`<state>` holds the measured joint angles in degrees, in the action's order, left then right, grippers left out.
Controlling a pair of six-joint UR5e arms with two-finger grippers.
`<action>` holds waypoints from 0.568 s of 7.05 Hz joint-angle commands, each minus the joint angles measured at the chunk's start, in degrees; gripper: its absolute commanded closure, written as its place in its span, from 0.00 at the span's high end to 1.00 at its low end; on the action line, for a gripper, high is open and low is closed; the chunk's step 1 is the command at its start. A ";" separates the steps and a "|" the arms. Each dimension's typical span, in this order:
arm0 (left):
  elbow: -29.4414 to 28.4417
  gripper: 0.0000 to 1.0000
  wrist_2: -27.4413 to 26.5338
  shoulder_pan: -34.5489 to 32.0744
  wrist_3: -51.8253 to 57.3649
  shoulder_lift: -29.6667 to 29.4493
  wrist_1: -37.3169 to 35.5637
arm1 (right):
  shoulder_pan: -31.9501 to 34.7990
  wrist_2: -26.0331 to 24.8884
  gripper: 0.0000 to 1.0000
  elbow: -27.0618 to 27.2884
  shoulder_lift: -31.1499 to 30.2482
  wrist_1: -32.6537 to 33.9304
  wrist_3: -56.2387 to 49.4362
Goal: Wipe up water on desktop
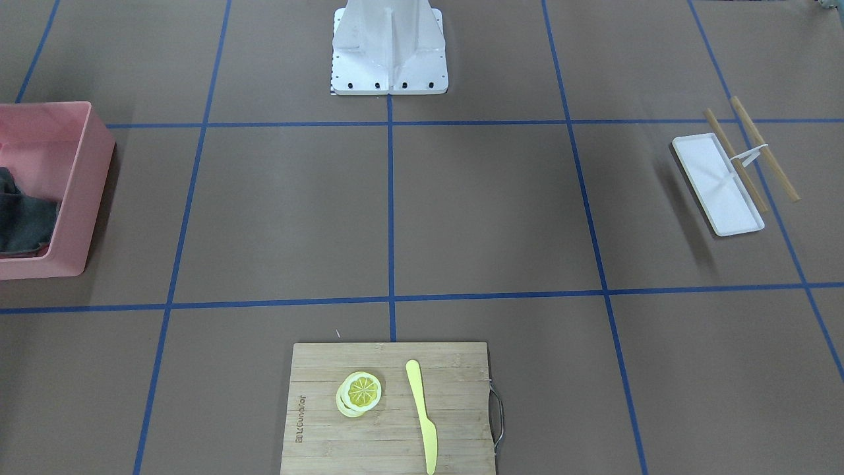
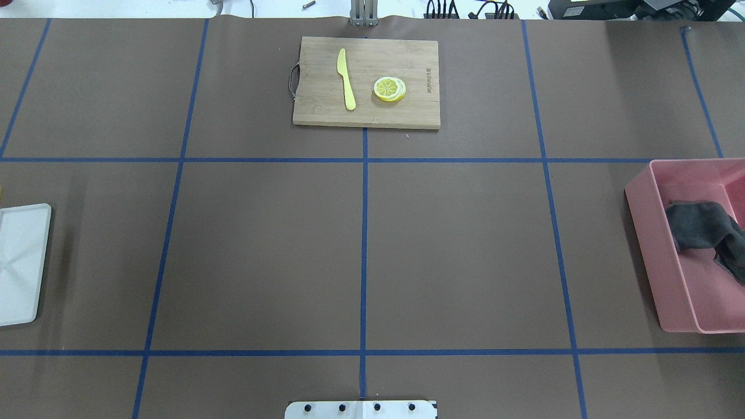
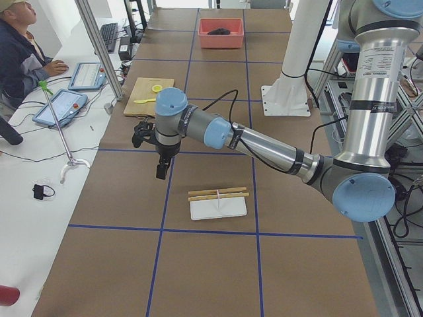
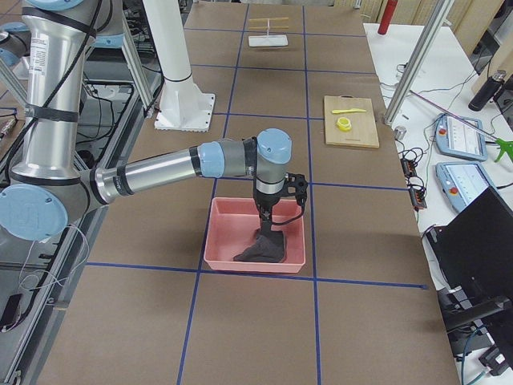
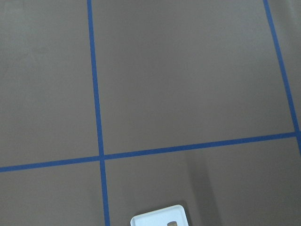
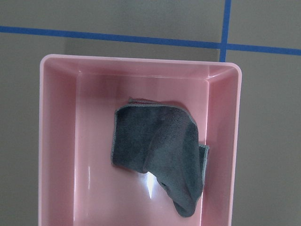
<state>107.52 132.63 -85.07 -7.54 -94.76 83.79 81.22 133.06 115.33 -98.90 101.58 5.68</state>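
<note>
Desktop point(image 2: 262, 262): matte brown, gridded with blue tape, spans the whole table and carries every item below.

Robot's left end: white tray point(image 2: 20, 262) lies flat on the desktop. Two wooden sticks point(image 1: 735, 161) are held up side by side above the tray, joined by a small white clip.

Left gripper point(image 3: 161, 173): seen only from the side camera. It points down and hangs above the desktop, between the tray and the cutting board, apart from both. Whether the jaws are parted or closed cannot be told.

Centre, far edge from the robot: bamboo cutting board point(image 2: 366, 81) lies flat. On it are a yellow knife point(image 2: 346, 78) and, just beside it, stacked lemon slices point(image 2: 390, 89). They do not touch. The white robot base point(image 1: 389, 53) stands at the opposite edge.

Robot's right end: pink bin point(image 2: 646, 233) sits on the desktop with a crumpled grey cloth point(image 6: 160, 146) inside.

Right gripper point(image 4: 267, 231): points down into the bin, right over the cloth. It does not touch the cloth; the jaw state cannot be told from the side view.
</note>
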 commanded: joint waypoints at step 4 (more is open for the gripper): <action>1.83 0.98 0.00 -1.41 12.20 4.30 -11.90 | 1.21 -0.26 1.00 -1.95 0.29 -0.07 -1.28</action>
<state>109.63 132.40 -86.46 4.09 -92.71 72.24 81.62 132.86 113.64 -98.56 101.48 4.79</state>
